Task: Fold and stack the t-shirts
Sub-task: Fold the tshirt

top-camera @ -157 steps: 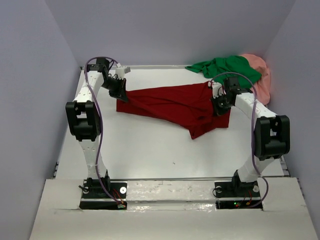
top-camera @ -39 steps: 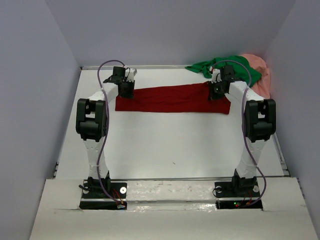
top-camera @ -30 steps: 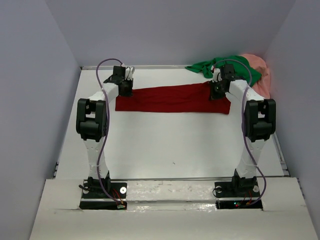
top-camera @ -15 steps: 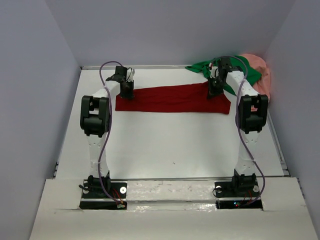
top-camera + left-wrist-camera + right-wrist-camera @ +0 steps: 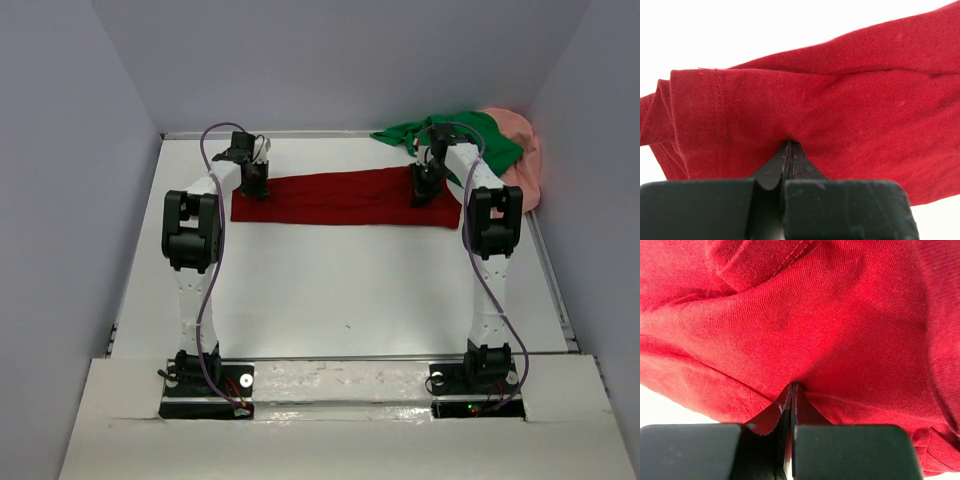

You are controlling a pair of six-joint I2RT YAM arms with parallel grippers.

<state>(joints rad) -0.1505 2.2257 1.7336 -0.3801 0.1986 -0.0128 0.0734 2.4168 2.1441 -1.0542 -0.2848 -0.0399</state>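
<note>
The dark red t-shirt [image 5: 345, 198] lies as a long folded strip across the far part of the table. My left gripper [image 5: 255, 180] is at its left end and my right gripper [image 5: 424, 187] is near its right end. In the left wrist view the gripper [image 5: 789, 146] is shut, pinching red cloth [image 5: 850, 110] beside a stitched hem. In the right wrist view the gripper [image 5: 793, 386] is shut on red cloth [image 5: 830, 325]. The bright green t-shirt [image 5: 462, 133] and the salmon pink t-shirt [image 5: 520, 150] lie bunched at the far right corner.
The white table [image 5: 340, 280] is walled by grey panels on the left, back and right. The green and pink pile sits just behind my right gripper. A metal rail [image 5: 340, 362] runs along the near edge by the arm bases.
Five seconds ago the red shirt hung crumpled between the grippers; now it lies as a flat strip. Over the last second both arms moved a little, and the right gripper shifted slightly left.
</note>
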